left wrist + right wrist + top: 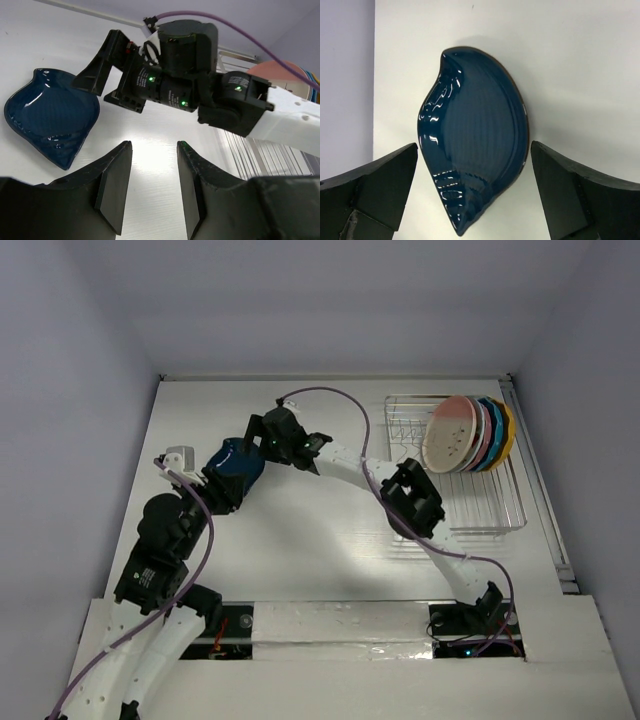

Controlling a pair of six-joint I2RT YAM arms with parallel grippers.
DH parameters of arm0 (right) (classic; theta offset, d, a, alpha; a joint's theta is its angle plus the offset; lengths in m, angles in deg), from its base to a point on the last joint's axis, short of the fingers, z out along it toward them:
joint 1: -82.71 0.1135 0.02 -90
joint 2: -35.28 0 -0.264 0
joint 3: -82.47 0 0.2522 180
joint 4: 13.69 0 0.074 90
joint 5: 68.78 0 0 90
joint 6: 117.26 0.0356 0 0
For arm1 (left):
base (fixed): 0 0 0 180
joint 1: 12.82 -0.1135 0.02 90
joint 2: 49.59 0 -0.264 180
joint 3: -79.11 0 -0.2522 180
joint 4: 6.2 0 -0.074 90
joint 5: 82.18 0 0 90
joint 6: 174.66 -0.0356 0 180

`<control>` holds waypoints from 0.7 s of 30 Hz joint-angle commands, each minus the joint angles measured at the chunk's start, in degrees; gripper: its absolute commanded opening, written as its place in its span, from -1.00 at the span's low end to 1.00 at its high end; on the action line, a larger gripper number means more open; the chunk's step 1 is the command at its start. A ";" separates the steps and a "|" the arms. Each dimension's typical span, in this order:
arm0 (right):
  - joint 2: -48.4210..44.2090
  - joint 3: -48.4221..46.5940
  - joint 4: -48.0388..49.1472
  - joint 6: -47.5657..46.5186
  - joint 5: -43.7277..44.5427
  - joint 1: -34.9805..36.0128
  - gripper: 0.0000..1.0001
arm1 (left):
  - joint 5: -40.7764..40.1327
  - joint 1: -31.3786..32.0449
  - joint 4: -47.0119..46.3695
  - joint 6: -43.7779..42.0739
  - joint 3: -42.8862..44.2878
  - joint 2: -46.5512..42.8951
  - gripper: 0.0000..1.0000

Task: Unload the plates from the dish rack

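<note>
The dark blue irregular plate (240, 462) lies flat on the white table, left of centre. It also shows in the right wrist view (475, 150) and the left wrist view (50, 117). My right gripper (258, 433) is open just above the plate, its fingers either side of it and not touching (475, 200). My left gripper (218, 488) is open and empty (154, 170), low over the table beside the plate. The dish rack (490, 510) holds the white red-marked plate (448, 435), the pink plate (480, 435), the bright blue plate (491, 425) and the yellow-orange plate (506, 435), all upright.
The right arm's elbow (412, 500) hangs over the rack's front left corner. The right wrist body (190, 75) fills the middle of the left wrist view. Walls close in the table at the left, back and right. The rack wires (280, 155) show on the right.
</note>
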State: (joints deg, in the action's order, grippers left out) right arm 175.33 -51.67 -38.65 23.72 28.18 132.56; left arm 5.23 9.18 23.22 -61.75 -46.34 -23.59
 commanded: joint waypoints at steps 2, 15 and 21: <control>-5.31 -2.05 -3.82 -8.25 4.20 -0.01 1.00 | -0.57 -0.47 -2.21 0.20 -0.28 -0.42 -0.22; -40.23 26.92 2.41 -23.55 18.95 -5.17 -1.00 | -1.28 -0.47 -1.95 0.11 -0.19 -1.04 -0.17; -59.87 46.09 -3.47 -27.95 27.05 -15.29 -1.00 | -0.49 -1.60 -2.39 0.02 -0.28 -1.13 -0.16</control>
State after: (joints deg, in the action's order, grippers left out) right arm 120.45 -11.87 -39.54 0.00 47.18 121.65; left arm 4.50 8.39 23.22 -61.64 -46.34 -24.29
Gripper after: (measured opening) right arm 0.010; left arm 0.419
